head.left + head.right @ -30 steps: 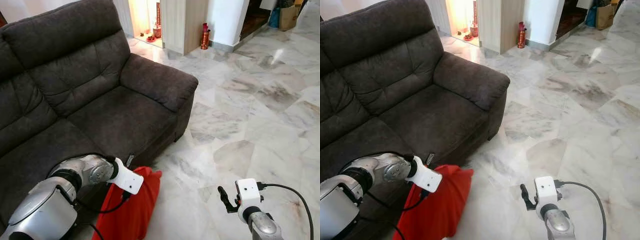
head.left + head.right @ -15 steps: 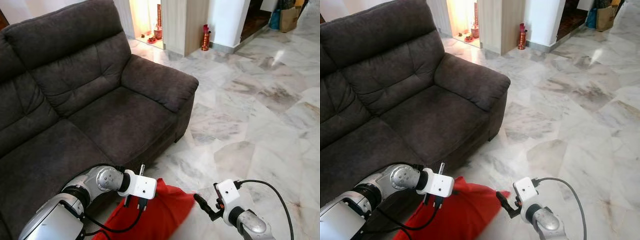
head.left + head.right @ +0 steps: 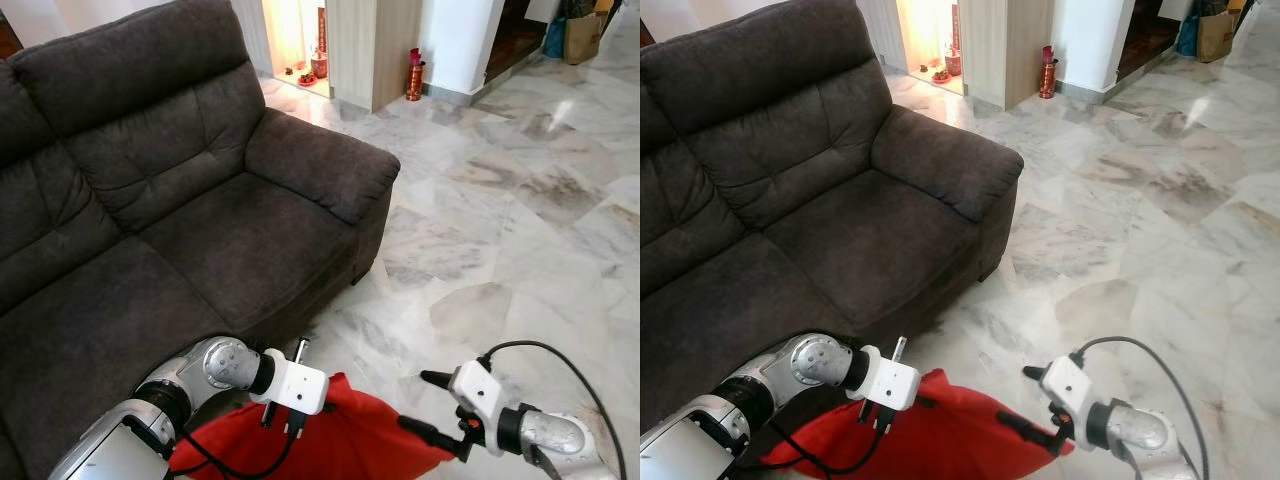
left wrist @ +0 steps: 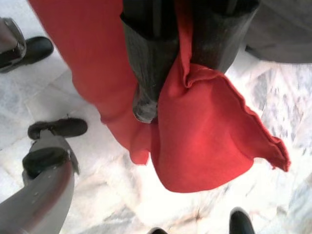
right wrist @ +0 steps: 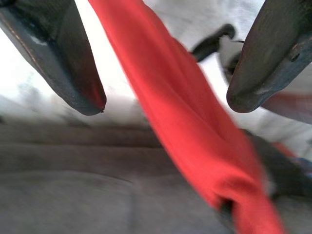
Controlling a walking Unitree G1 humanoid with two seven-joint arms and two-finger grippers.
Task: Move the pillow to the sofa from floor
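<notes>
Left claw pinches one red pillow; right claw gapes near it.

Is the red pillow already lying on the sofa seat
No, the red pillow hangs in front of the sofa above the floor, pinched by the left gripper, with the right gripper open near its other end.

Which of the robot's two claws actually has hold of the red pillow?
The left tool: its fingers are pinched shut on a fold of the red pillow. The right tool is spread open, the pillow's edge beyond its fingers, not yet clamped.
</notes>
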